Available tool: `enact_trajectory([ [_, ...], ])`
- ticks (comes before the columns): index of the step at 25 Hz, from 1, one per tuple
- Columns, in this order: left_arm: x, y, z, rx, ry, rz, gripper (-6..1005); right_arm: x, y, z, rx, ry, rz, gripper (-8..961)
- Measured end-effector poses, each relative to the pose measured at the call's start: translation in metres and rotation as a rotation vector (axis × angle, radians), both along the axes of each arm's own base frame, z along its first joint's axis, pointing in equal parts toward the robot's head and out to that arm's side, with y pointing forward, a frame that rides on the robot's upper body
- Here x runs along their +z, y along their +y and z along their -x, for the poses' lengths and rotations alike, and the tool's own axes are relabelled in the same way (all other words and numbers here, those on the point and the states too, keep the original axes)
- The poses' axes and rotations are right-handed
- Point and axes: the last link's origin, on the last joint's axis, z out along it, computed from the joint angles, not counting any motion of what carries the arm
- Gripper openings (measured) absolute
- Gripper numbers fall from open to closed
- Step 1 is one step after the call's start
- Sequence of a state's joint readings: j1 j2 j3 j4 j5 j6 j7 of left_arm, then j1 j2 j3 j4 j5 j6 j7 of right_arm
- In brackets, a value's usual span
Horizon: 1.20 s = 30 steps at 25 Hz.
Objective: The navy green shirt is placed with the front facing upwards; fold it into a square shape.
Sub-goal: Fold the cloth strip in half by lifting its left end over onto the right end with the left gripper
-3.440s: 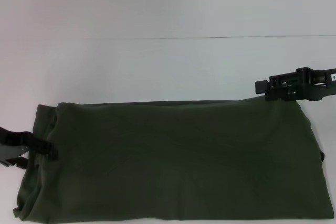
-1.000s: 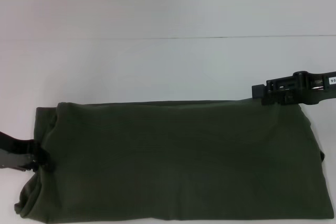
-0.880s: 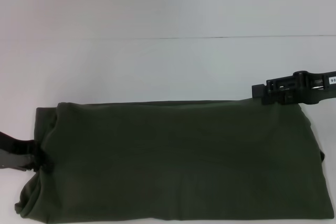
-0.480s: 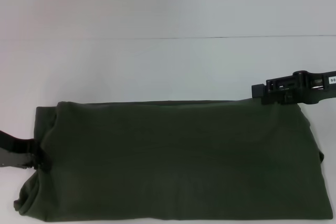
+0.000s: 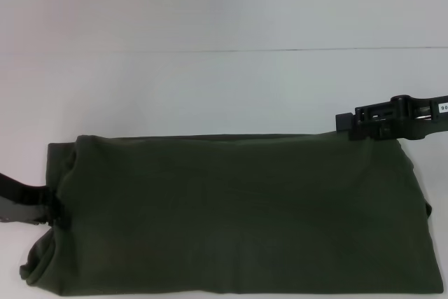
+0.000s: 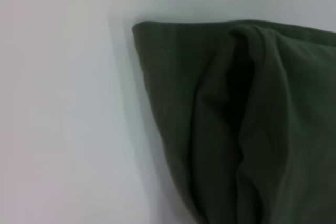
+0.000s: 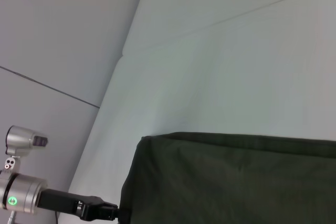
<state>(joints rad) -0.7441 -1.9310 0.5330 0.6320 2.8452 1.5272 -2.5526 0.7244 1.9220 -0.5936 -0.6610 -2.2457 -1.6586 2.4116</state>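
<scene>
The navy green shirt [image 5: 238,215] lies on the white table, folded into a long band that runs left to right, its plain side up. Its lettering and collar are hidden. My left gripper [image 5: 54,209] is at the shirt's left short edge, level with the cloth; the right wrist view shows the left gripper [image 7: 107,212] touching that edge. The left wrist view shows only the bunched, creased left end of the shirt [image 6: 236,124]. My right gripper [image 5: 345,122] hangs over the shirt's far edge near the far right corner, pointing left.
The white table [image 5: 210,82] stretches beyond the shirt, with a thin seam line across it. The shirt's near edge runs along the bottom of the head view. The left arm's silver wrist [image 7: 21,195] stands beside the table.
My left gripper has closed on the cloth at its left edge. The shirt's near left corner has shifted slightly. The right gripper has levelled out a little.
</scene>
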Motion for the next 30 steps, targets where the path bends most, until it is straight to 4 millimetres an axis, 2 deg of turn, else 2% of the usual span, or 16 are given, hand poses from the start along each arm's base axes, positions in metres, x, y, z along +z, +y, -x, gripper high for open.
enact_trajectory([
  [12, 0.007, 0.006, -0.013, -0.044, -0.031, -0.019, 61, -0.004, -0.001, 0.002, 0.021, -0.011, 0.014, 574],
  [17, 0.009, 0.006, -0.019, -0.052, -0.051, -0.016, 61, -0.019, -0.005, 0.011, 0.13, -0.056, 0.07, 563],
  [20, 0.01, 0.005, -0.02, -0.054, -0.054, -0.009, 61, -0.02, -0.003, 0.015, 0.197, -0.077, 0.06, 556],
  [25, 0.016, 0.002, -0.022, -0.053, -0.064, -0.005, 61, -0.013, 0.005, 0.023, 0.283, -0.145, 0.039, 467],
  [30, 0.021, 0.002, -0.028, -0.066, -0.094, -0.01, 61, -0.037, 0.005, 0.04, 0.395, -0.198, 0.104, 379],
])
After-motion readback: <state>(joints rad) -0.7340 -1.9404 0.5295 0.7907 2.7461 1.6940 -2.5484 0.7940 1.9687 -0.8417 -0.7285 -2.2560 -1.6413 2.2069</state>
